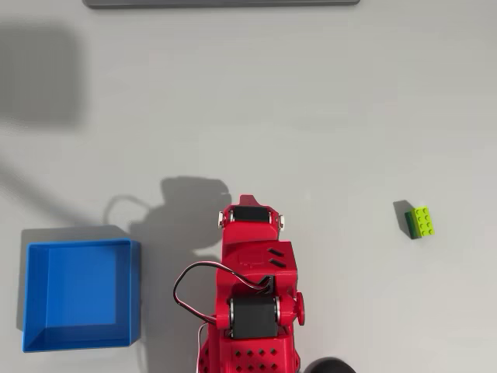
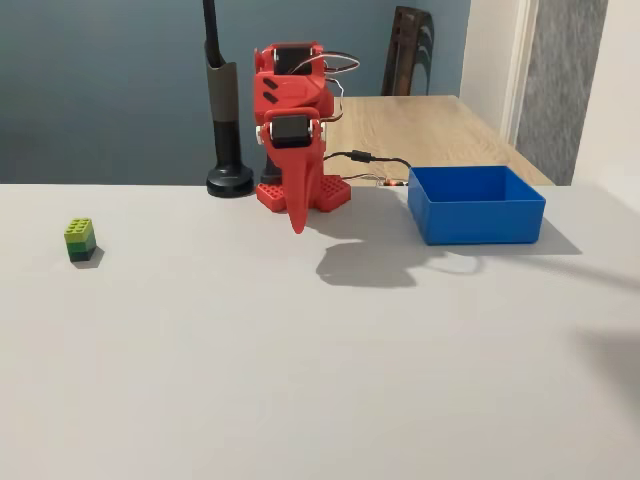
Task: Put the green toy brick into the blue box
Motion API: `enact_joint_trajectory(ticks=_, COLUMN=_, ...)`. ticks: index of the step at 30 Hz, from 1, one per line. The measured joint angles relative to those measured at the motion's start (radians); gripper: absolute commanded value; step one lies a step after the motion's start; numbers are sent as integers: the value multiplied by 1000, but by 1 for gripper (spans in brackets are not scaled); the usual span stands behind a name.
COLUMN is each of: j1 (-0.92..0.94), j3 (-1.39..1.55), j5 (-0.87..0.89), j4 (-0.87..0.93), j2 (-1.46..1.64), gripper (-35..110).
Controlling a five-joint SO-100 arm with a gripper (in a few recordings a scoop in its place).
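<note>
Left of frame in the fixed view, green toy brick [image 2: 80, 239] sits alone on the tabletop [image 2: 300, 380]; fingers [image 2: 297, 215] together, pointing down, blue box [image 2: 477, 205] at right.

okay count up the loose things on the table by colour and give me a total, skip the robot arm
Green: 1, the green toy brick
Blue: 1, the blue box
Total: 2

I've got the red arm [image 2: 290, 110] folded up over its base, end effector [image 2: 297, 222] pointing straight down, fingers together, holding nothing.
</note>
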Motion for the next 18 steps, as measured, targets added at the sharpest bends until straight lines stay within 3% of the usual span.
enact_joint_trajectory(ticks=5, j1=-101, j3=18, j5=-118, j4=-74, j2=-8, gripper=0)
enact_joint_trajectory(ticks=18, j1=-133, j3=18, j5=-140, j4=-89, j2=-6, gripper=0)
